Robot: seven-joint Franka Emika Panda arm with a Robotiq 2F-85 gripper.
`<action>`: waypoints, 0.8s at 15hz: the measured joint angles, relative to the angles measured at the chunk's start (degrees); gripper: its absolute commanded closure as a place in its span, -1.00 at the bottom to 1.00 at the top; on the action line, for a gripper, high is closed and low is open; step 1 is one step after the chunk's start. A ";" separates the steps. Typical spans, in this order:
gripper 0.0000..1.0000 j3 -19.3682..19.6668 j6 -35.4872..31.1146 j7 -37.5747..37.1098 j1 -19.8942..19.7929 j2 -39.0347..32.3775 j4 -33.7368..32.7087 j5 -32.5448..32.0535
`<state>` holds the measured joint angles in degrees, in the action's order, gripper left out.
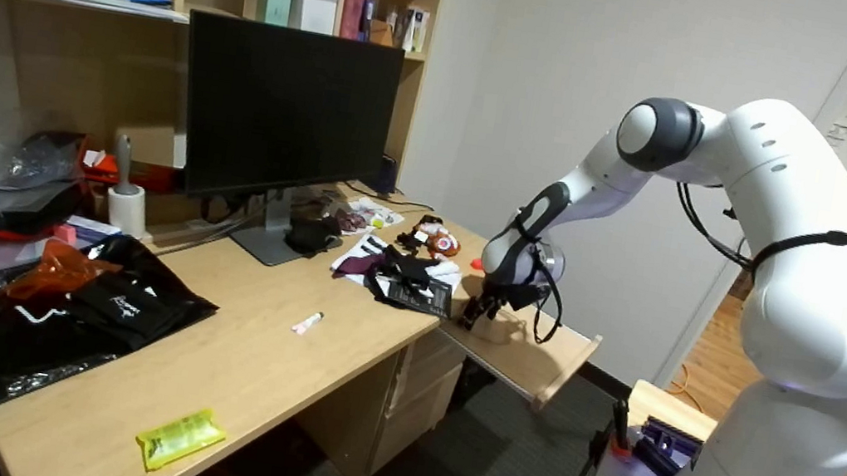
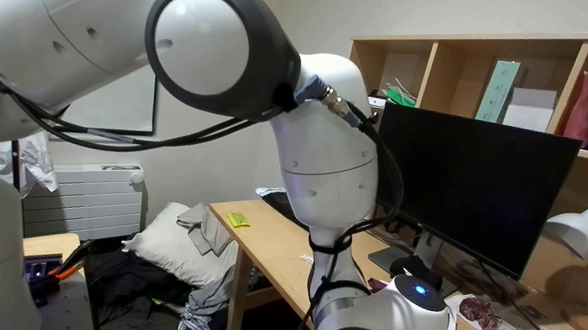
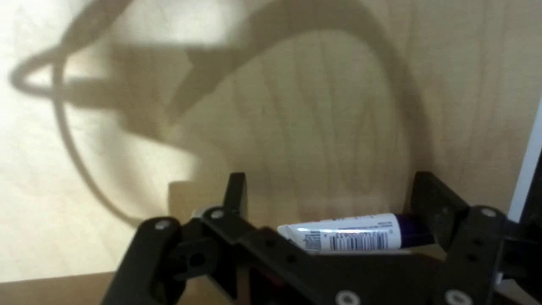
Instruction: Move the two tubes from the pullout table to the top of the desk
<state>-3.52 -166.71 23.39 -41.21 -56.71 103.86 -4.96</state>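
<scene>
One whitish tube [image 1: 307, 323] lies on the desk [image 1: 246, 354], in front of the monitor. In the wrist view the other tube [image 3: 347, 233], white with a barcode and a dark purple cap, rests on the light-wood surface of the pullout table [image 3: 296, 127]. My gripper [image 3: 332, 199] is open above that table, and this tube lies lengthwise across the gap. Its cap reaches the right finger; whether they touch I cannot tell. The gripper's own body covers the tube's lower side. An exterior view shows the gripper [image 1: 478, 312] low over the pullout table [image 1: 540, 356], near the desk's edge.
Cloths and papers [image 1: 405, 277] are heaped on the desk close beside the gripper. A monitor [image 1: 291, 109] stands behind, with a black plastic bag [image 1: 152, 315] and a yellow-green packet [image 1: 181, 439] farther along. A white lamp [image 2: 584, 229] stands at the desk's back.
</scene>
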 measured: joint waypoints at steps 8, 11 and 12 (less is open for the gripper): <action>-1.00 -0.75 -0.19 0.00 -0.32 -2.29 -2.17 0.03; -1.00 -2.56 -0.27 0.24 -2.03 -2.47 -2.31 0.06; -1.00 -3.06 -0.32 0.46 -2.65 -2.55 -2.30 0.06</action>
<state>-6.58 -167.03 23.85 -43.86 -59.26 101.56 -4.90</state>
